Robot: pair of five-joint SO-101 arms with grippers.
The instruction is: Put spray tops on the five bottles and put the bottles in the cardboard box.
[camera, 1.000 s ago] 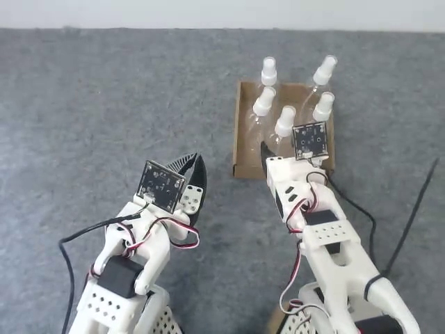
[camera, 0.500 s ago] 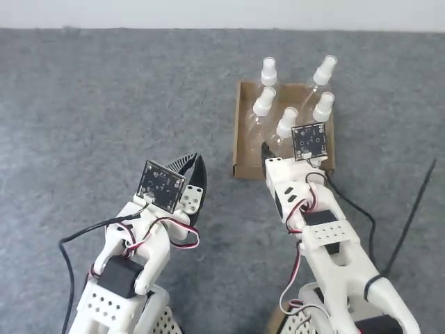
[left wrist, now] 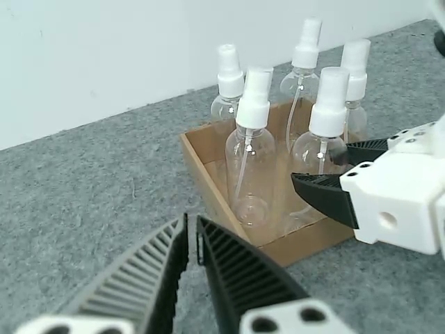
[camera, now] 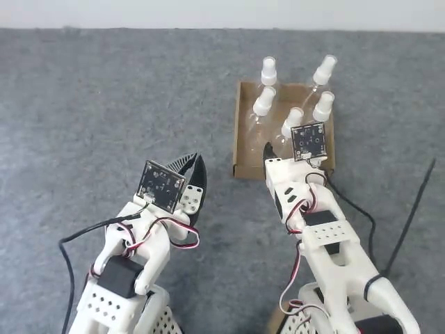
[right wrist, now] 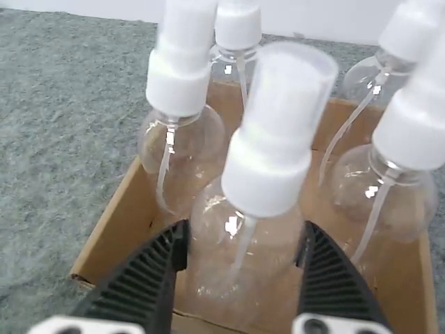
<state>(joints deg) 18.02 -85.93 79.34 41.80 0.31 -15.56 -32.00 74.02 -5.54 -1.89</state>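
Observation:
Several clear bottles with white spray tops stand in the cardboard box [camera: 240, 132], whose rim also shows in the wrist views [left wrist: 201, 167] [right wrist: 111, 236]. My right gripper [camera: 285, 146] [right wrist: 243, 233] is at the box's near edge. Its black fingers [right wrist: 163, 268] are opening at the nearest bottle [camera: 290, 120] [right wrist: 271, 153], which leans a little. In the left wrist view that bottle [left wrist: 327, 111] stands between the right gripper's [left wrist: 321, 163] two fingers. My left gripper [camera: 196, 163] [left wrist: 192, 224] rests over the carpet left of the box, shut and holding nothing.
Two bottles [camera: 268, 69] [camera: 325, 69] stand at the box's far wall, two more [camera: 263, 102] [camera: 323, 106] in the middle row. Grey carpet [camera: 104, 104] lies left of the box, a pale wall beyond. A thin black cable [camera: 410, 216] crosses at the right.
The nearest bottle's spray top has shifted slightly to the right, and the right gripper's visible finger moved with it. The left arm has not moved.

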